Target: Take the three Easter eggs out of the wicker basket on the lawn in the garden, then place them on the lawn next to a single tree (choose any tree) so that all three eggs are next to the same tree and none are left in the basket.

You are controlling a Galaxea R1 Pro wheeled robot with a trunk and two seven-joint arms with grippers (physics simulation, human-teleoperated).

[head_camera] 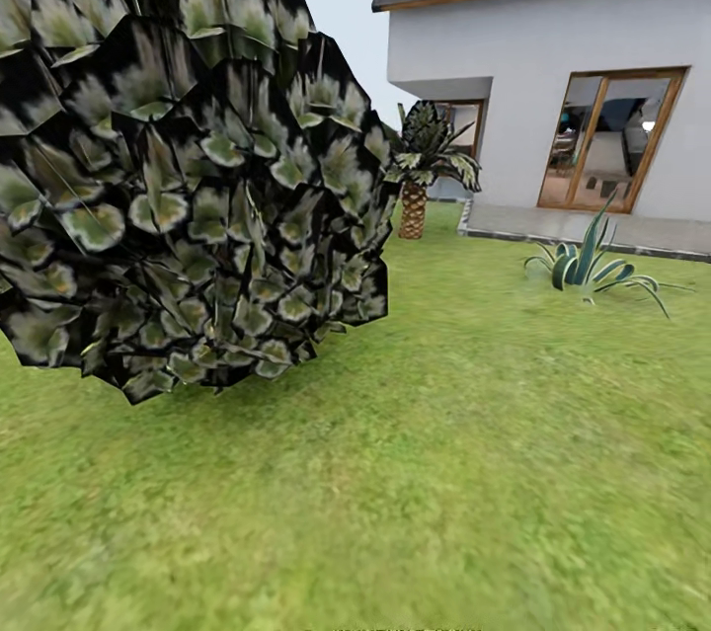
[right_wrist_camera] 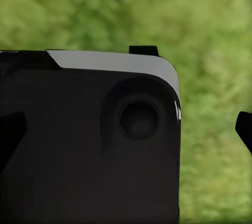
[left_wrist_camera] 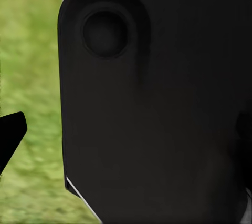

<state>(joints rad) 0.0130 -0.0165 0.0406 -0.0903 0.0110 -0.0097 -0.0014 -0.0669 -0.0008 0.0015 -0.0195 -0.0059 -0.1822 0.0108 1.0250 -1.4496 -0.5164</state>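
The three Easter eggs and the wicker basket are out of view. The lawn (head_camera: 474,473) spreads wide and green across the head view. In the left wrist view, my left gripper (left_wrist_camera: 126,134) hangs over blurred grass (left_wrist_camera: 31,77), with one black fingertip (left_wrist_camera: 11,132) at the picture's edge and nothing between the fingers. My right gripper (right_wrist_camera: 128,129) is likewise spread over grass (right_wrist_camera: 210,34), its fingertip (right_wrist_camera: 244,128) at the edge, holding nothing. A black rounded panel of the robot (left_wrist_camera: 157,108) covers much of each wrist view.
A big round dark bush (head_camera: 178,167) with green-white mottled leaves stands close at the left, down to the grass. Farther back are a small palm with a scaly brown trunk (head_camera: 413,208), a spiky agave (head_camera: 588,266), and the white house (head_camera: 553,29) with a paved step (head_camera: 592,226).
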